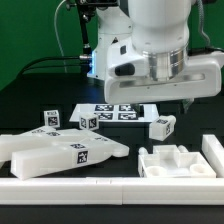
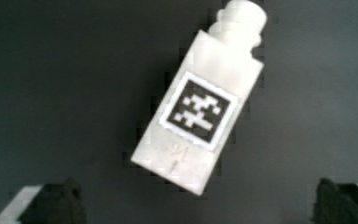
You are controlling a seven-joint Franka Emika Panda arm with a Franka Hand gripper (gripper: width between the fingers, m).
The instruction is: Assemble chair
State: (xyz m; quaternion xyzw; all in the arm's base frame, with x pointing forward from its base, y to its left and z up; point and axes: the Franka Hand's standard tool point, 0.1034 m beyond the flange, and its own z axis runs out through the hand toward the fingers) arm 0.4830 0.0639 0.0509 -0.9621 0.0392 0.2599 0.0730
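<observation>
Exterior view: the arm [image 1: 160, 45] hangs over a dark table [image 1: 25, 105] where the chair lies unassembled. The tapered legs [image 1: 60, 152] are at the exterior view's left, the slotted panel [image 1: 180, 160] at its right, and small blocks [image 1: 85, 122] sit near the marker board [image 1: 120, 112]. The wrist view shows the gripper [image 2: 197, 205]: jaws spread wide, holding nothing, above a tagged part [image 2: 202, 105] lying on the table.

In the wrist view, the matte white plastic chair part [image 2: 211, 75] is fairly sharp, its black-and-white square tag [image 2: 199, 108] clear. The robot gripper [image 2: 197, 205] shows only 2 dark fingertips [image 2: 51, 203], cut by the picture's edge. The farther long white tapered chair leg runs off the exterior view's left edge; the glossy white arm [image 1: 160, 30] is cropped above.
</observation>
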